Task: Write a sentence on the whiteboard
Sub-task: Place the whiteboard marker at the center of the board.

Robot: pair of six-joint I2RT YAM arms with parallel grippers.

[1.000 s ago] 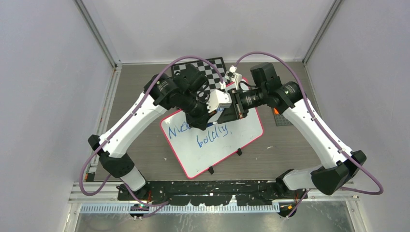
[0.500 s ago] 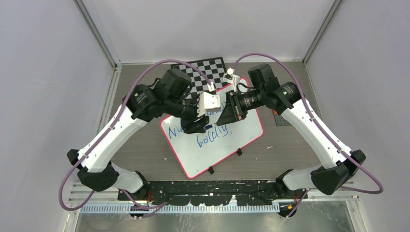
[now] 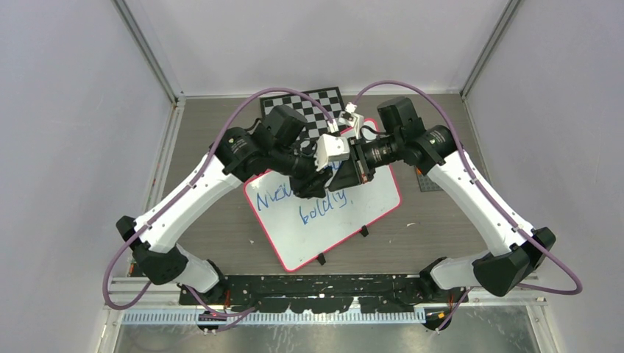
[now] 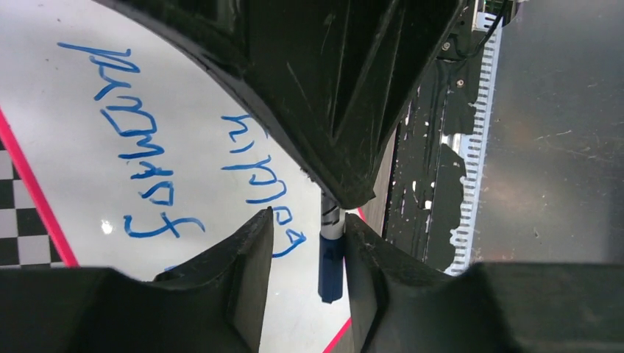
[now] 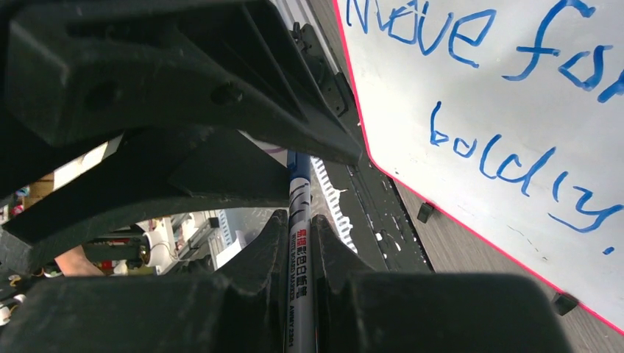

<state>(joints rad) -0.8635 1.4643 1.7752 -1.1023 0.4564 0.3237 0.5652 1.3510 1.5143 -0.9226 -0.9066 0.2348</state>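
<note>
At left, left claw [image 4: 305,220]: spread, standing either side of the blue end of the marker [image 4: 331,257]. A sliver of gap shows on one side, so I judge nothing is pinched.
whiteboard [image 3: 346,228]: flat on the counter [image 3: 221,235], turned askew, lying below both claws.
sentence [image 3: 321,208]: blue, in two lines on the whiteboard, "Move forward" over "boldly". It reads as complete.
marker's axis: runs from the right claw [image 5: 298,219] straight into the left claw's gap, blue end foremost, above the whiteboard's far half.
right claw's state: pressed together on the marker's barrel.
coming move: likely turns on that blue end. It lies between the left claw's tips, so the left arm is the nearer.
hard to make out: from above, the arms cover the marker and the word "forward". Whether the blue end is a cap, I cannot tell.
</note>
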